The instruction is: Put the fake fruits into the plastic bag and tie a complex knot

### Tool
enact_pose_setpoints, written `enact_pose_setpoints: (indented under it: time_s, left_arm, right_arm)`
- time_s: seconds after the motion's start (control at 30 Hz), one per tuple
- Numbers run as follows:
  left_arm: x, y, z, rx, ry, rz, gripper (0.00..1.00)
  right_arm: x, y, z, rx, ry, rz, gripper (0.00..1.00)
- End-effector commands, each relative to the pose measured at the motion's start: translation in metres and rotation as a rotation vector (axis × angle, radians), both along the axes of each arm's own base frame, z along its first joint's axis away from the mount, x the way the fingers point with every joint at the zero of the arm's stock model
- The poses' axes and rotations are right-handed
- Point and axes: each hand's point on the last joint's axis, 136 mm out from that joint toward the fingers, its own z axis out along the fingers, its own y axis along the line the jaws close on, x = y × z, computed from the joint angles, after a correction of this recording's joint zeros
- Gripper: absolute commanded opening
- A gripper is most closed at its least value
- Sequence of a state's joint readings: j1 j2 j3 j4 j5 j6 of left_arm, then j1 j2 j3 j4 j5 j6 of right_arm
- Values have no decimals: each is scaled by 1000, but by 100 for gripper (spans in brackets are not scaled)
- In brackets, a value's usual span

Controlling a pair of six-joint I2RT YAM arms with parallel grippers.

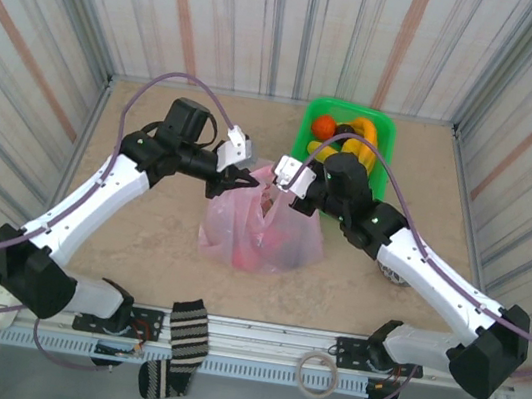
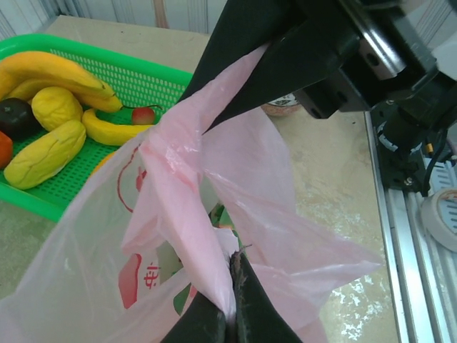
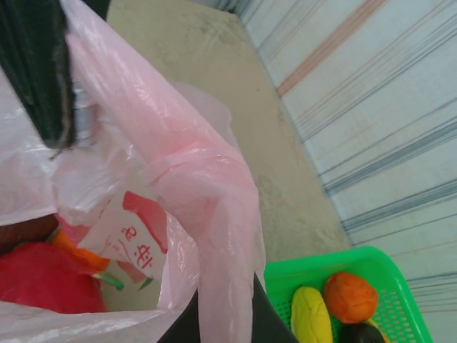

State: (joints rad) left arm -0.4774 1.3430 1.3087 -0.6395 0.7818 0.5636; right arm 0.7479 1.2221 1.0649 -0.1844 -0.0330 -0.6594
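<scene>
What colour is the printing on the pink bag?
Red print on the thin translucent pink plastic bag; clearest in the left wrist view.

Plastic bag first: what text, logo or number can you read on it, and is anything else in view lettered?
On the plastic bag, left wrist view: red print, one character-like mark, too creased to read.
Same red print in the right wrist view: upside down, also unreadable.
On the green basket: no lettering that I can make out.
</scene>
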Motion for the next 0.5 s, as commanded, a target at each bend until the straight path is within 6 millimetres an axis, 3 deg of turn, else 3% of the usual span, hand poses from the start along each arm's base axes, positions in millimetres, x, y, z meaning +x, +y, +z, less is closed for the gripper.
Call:
enact_pose_setpoints:
  time_s: [0.0, 0.17, 0.27, 0.47]
  left_arm:
    - [-10, 0, 19, -69, 62, -27, 9]
    - [-5, -2, 13, -72, 79, -24, 10]
    - [-3, -2, 12, -78, 88, -23, 16]
    - [8, 15, 44, -193, 73, 7, 35]
  right_arm:
    - [14, -16, 0, 34, -5, -111, 0]
    - [8, -3, 5, 145, 32, -68, 0]
    - [6, 0, 10, 202, 38, -55, 0]
    - [5, 2, 11, 213, 42, -45, 0]
